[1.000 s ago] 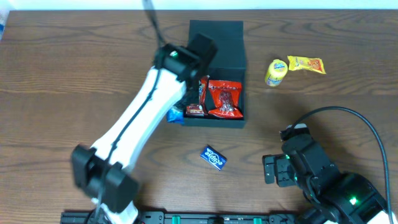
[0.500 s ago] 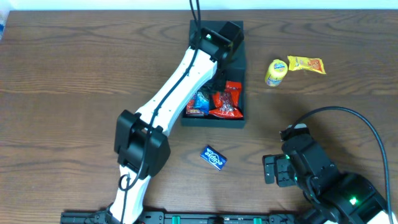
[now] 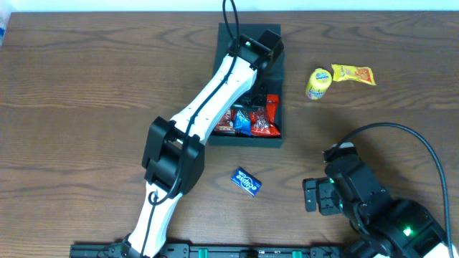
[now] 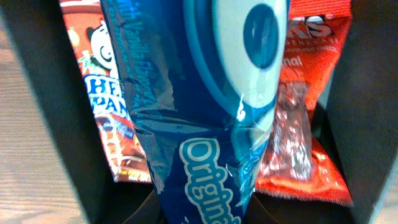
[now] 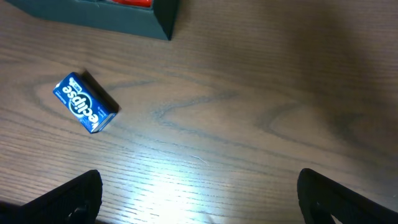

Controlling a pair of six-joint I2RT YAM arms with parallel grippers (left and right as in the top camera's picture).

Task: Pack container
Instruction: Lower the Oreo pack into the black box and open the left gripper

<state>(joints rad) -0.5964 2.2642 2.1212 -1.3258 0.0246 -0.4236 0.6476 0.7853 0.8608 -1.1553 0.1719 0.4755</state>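
Observation:
The container (image 3: 280,107), a dark box with its flap lid folded back at the far side, stands at the table's middle back. My left arm (image 3: 215,93) reaches over it. In the left wrist view my left gripper (image 4: 202,214) is shut on a blue snack packet (image 4: 205,124), which hangs inside the container between its dark walls (image 4: 43,93). A red packet (image 4: 298,149) and a red-and-white panda packet (image 4: 102,87) lie beneath it. The blue packet (image 3: 244,120) shows among the red ones from overhead. My right gripper (image 5: 199,205) stands open over bare table at the front right.
A blue Eclipse gum box (image 3: 246,181) lies in front of the container, also seen as the gum box (image 5: 85,102) left of my right gripper. A yellow tub (image 3: 318,83) and a yellow-orange packet (image 3: 353,74) sit right of the container.
My left arm has swung farther over the container, carrying the blue packet from the box's left edge to among the red packets. The right arm has not moved.

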